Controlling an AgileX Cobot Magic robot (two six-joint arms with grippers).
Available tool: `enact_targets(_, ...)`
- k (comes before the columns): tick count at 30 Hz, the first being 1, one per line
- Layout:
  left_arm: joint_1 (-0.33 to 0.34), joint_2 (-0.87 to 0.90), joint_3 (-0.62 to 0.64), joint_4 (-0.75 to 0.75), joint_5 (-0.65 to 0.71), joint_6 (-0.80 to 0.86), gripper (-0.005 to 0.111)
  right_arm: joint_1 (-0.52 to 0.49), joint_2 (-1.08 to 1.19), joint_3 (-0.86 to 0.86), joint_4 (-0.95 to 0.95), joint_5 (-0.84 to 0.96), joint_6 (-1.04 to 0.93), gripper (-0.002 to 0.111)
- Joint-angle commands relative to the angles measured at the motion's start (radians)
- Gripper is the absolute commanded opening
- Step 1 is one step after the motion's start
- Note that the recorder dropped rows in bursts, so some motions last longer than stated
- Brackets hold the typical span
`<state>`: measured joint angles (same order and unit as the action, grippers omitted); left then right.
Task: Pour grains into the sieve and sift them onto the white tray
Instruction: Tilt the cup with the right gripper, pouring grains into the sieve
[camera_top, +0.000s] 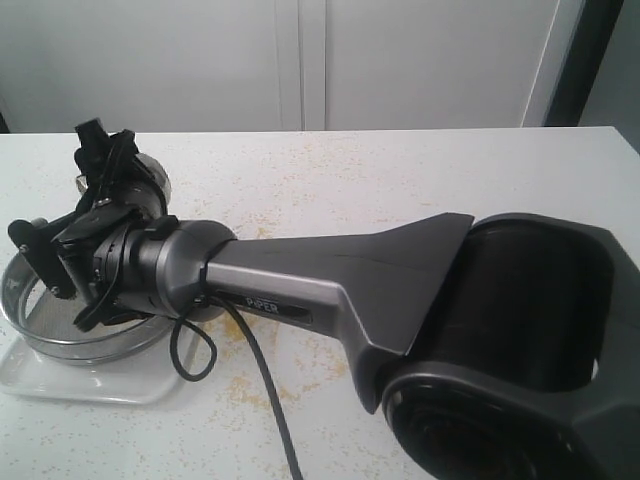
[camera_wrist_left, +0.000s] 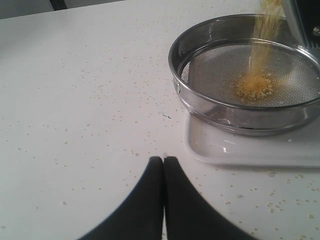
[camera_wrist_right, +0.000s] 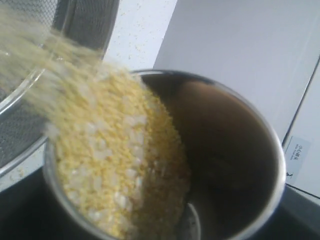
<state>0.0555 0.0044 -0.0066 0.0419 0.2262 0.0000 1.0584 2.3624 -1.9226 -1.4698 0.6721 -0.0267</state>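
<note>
Left gripper (camera_wrist_left: 163, 161): jaws pressed together, holding nothing, over the speckled worktop (camera_wrist_left: 75, 125). White tray (camera_wrist_left: 225, 150): flat on the worktop, well short of its far edge. Sieve (camera_wrist_left: 200, 95): resting on the tray. Grains (camera_wrist_left: 254, 87): small heap on the mesh, stream falling onto it. Steel cup (camera_wrist_right: 225, 150): tilted over the sieve, pinched by right gripper (camera_top: 118, 195).

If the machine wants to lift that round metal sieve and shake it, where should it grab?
Probably the upright steel wall of the sieve, one finger inside, one outside, coming from above on the side nearest the shut left pincer. The ring looks too wide to span, the wall stands clear above the white tray, and that side avoids the grains falling from the cup.
</note>
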Motion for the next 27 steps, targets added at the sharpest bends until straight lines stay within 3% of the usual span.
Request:
enact_targets(1, 0.002, -0.004, 0.007, -0.010, 0.000, 0.000, 0.000, 0.009, -0.009, -0.011, -0.095, 0.016, 0.005, 0.000)
enact_targets(10, 0.002, -0.004, 0.007, -0.010, 0.000, 0.000, 0.000, 0.019, -0.009, -0.011, -0.111, 0.003, 0.005, 0.000)
enact_targets(15, 0.002, -0.004, 0.007, -0.010, 0.000, 0.000, 0.000, 0.019, -0.009, -0.011, -0.159, 0.056, -0.164, 0.000)
enact_targets(27, 0.002, -0.004, 0.007, -0.010, 0.000, 0.000, 0.000, 0.016, -0.007, -0.007, -0.239, 0.122, -0.159, 0.000)
